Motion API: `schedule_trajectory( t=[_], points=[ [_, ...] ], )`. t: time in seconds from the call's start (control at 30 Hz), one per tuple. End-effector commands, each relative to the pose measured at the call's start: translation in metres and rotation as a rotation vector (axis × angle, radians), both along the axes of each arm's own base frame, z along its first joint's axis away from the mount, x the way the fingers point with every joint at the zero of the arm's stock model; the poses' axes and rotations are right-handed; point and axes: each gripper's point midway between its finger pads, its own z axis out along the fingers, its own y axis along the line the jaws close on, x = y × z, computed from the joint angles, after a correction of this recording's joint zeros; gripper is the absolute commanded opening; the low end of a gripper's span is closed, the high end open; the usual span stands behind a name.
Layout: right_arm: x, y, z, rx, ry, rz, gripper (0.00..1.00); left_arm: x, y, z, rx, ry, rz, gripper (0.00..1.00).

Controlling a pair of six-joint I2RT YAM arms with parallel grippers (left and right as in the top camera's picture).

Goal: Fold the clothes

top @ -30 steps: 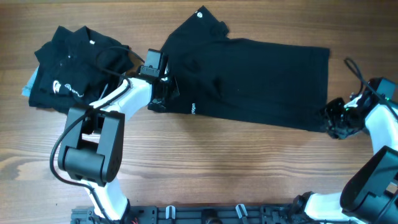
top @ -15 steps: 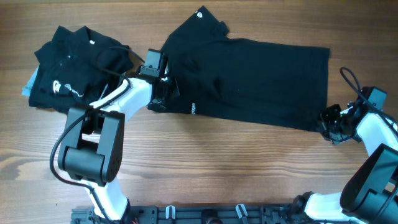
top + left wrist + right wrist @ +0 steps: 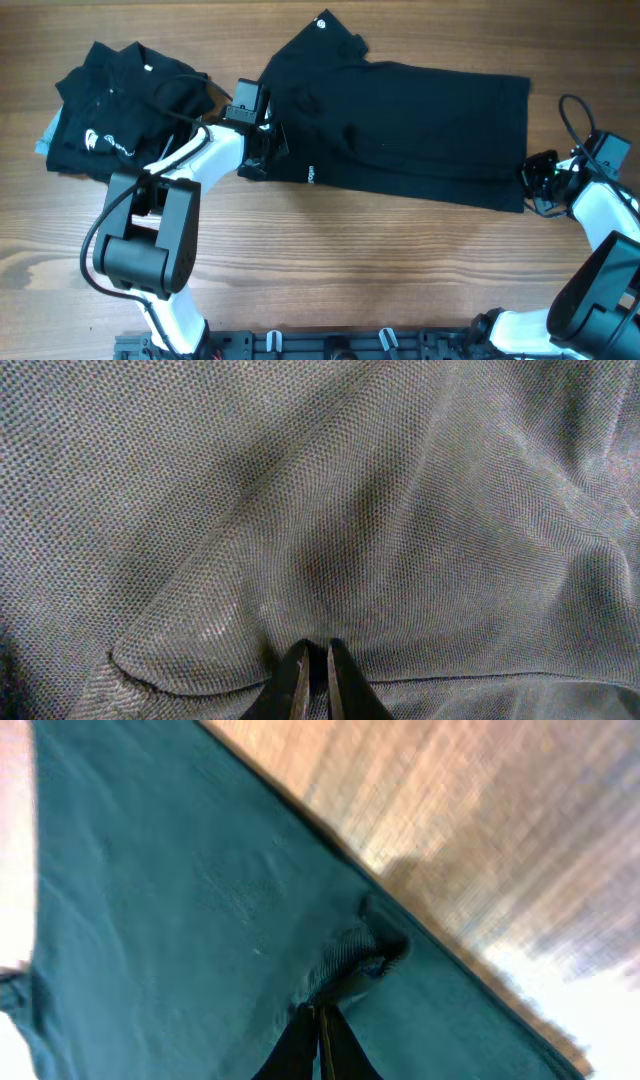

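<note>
A black shirt (image 3: 400, 125) lies spread across the middle of the table, collar end at the left, hem at the right. My left gripper (image 3: 262, 150) is shut on a fold of this shirt at its left lower edge; the wrist view shows its fingers (image 3: 313, 660) pinching mesh fabric (image 3: 330, 510). My right gripper (image 3: 535, 185) is shut on the shirt's lower right hem corner; the right wrist view shows its fingers (image 3: 320, 1020) clamped on a bunched bit of fabric (image 3: 200, 900). A second black shirt (image 3: 120, 115), folded, with white logo print, lies at the far left.
A light blue item (image 3: 45, 135) pokes out under the folded shirt at the left. Cables run along both arms. The wooden table (image 3: 380, 270) stretches in front of the shirt. The arm bases stand at the front edge.
My right gripper swung left and then back right and slightly forward at the shirt's lower right corner, closing on the hem. The left gripper and the folded shirt have not moved, but the right part of the middle shirt has shifted.
</note>
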Motion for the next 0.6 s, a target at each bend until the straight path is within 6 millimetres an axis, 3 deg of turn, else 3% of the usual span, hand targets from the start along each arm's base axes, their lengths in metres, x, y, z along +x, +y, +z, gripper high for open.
schedule_trajectory(
  t=[0.0, 0.3, 0.47, 0.57],
  points=[
    [0.012, -0.004, 0.009, 0.022, -0.045, -0.052, 0.04, -0.009, 0.02, -0.024, 0.097, 0.046, 0.012, 0.09],
    [0.031, -0.013, -0.01, -0.016, -0.065, -0.076, 0.04, -0.007, 0.019, -0.023, 0.093, 0.036, 0.012, 0.09],
    [0.052, -0.026, 0.002, -0.078, -0.169, -0.076, 0.06, -0.007, 0.019, -0.023, 0.094, 0.035, 0.012, 0.09],
    [0.053, -0.028, 0.003, -0.088, -0.173, -0.078, 0.33, -0.007, 0.019, -0.023, 0.094, 0.035, 0.012, 0.1]
  ],
)
